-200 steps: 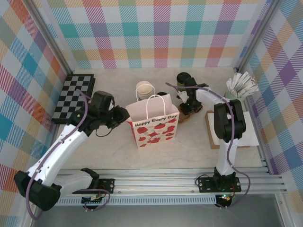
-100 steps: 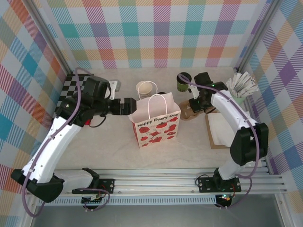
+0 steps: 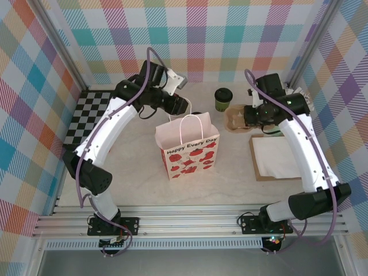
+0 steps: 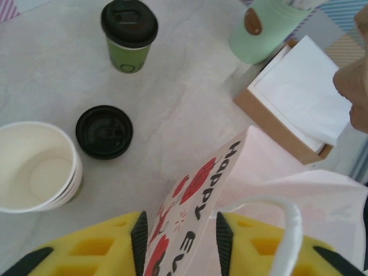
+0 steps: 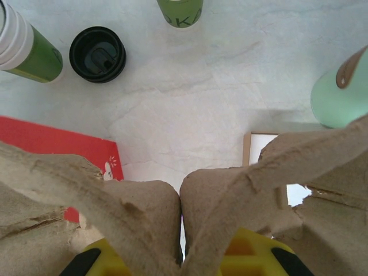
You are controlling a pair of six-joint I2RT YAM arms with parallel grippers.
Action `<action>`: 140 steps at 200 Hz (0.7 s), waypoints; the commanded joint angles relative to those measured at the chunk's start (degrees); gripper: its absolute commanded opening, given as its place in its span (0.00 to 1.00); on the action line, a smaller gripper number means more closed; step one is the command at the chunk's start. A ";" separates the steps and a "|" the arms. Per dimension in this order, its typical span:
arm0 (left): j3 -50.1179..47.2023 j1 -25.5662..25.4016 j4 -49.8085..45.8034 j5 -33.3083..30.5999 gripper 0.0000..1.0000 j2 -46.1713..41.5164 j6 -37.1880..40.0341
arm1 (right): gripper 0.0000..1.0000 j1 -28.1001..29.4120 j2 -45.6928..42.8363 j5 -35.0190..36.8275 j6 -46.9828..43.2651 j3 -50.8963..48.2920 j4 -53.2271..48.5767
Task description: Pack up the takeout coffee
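takeout coffee (image 3: 223,99) stood upright on counter (image 3: 230,175), top-view upper centre, behind gift bag (image 3: 187,150) | right claw (image 5: 183,253) clenched on pulp cup carrier (image 3: 234,118); coffee just up-left, nearer arm | left claw (image 4: 181,244) straddled bag rim, pinch unclear

The right wrist view cuts off the coffee cup (image 5: 180,11) at twelve o'clock; the left wrist view cuts the gift bag (image 4: 259,190) at five.

A checkerboard (image 3: 86,118) lies at the left edge of the worktop (image 3: 230,178); a stack of lidless cups (image 4: 35,172) stands beside a loose black lid (image 4: 104,131), napkins (image 3: 277,156) at right.
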 commanded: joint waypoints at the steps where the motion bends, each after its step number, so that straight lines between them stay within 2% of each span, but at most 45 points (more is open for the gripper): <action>1: 1.97 1.66 -0.82 7.04 0.24 -1.02 1.42 | 0.02 -0.19 -1.88 -4.09 3.91 4.04 -4.33; 31: 0.12 3.03 0.66 7.21 0.01 -2.56 -3.13 | 0.02 1.05 -2.65 -16.17 7.39 7.76 -2.86; 60: -1.33 2.93 2.14 7.79 0.00 -3.09 -10.89 | 0.01 4.03 -4.06 -28.00 13.99 6.55 6.86; 80: -3.45 2.46 3.46 8.69 0.00 -3.66 -14.30 | 0.02 8.48 -2.77 -35.18 17.13 5.01 14.50; 99: -4.90 2.14 4.27 8.63 0.00 -3.93 -15.66 | 0.02 13.74 0.53 -33.94 15.88 8.08 16.43; 140: -4.26 2.14 4.41 7.34 0.00 -2.68 -19.66 | 0.02 19.68 8.54 -34.77 13.85 12.65 21.51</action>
